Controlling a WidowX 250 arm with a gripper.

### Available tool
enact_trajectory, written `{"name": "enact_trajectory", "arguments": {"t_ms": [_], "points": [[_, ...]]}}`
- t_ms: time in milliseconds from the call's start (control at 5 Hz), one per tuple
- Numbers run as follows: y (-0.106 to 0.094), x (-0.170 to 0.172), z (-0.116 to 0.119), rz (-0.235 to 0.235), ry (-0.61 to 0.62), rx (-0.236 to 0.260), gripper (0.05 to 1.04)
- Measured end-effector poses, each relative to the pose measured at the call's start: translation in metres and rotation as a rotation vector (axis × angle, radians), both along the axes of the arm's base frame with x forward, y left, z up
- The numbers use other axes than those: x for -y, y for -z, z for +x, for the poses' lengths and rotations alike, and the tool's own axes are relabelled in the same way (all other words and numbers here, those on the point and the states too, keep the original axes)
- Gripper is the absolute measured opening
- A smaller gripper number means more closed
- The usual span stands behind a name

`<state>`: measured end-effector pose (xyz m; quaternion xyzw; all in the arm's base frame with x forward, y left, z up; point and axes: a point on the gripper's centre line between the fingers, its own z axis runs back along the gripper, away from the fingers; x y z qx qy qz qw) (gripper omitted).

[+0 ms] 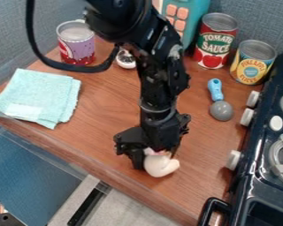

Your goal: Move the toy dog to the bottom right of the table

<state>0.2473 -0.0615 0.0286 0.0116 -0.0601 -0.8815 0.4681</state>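
The black gripper [155, 156] hangs over the lower middle of the wooden table, close to its front edge. Its fingers are shut on the toy dog [160, 166], a small cream-white figure with a pinkish part up between them. The rounded pale end of the toy pokes out below and to the right of the gripper, while the rest is hidden behind it. Whether the toy touches the wood cannot be told from this angle.
The table [102, 121] holds a folded teal cloth [40, 97] at left and a blue-handled spoon [220, 109] at right. Cans stand at the back, including a tomato can [215, 42] and a yellow can [251, 64]. A dark stove [256, 176] borders the right side.
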Motion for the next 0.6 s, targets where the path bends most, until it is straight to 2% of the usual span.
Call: {"name": "enact_trajectory", "arguments": {"t_ms": [200, 400, 600], "points": [[-0.006, -0.001, 0.001, -0.034, -0.01, 0.006, 1.011], [-0.025, -0.002, 0.004, -0.021, -0.004, 0.054, 1.007], [-0.057, 0.003, 0.01, -0.01, 0.013, 0.126, 1.001]]}}
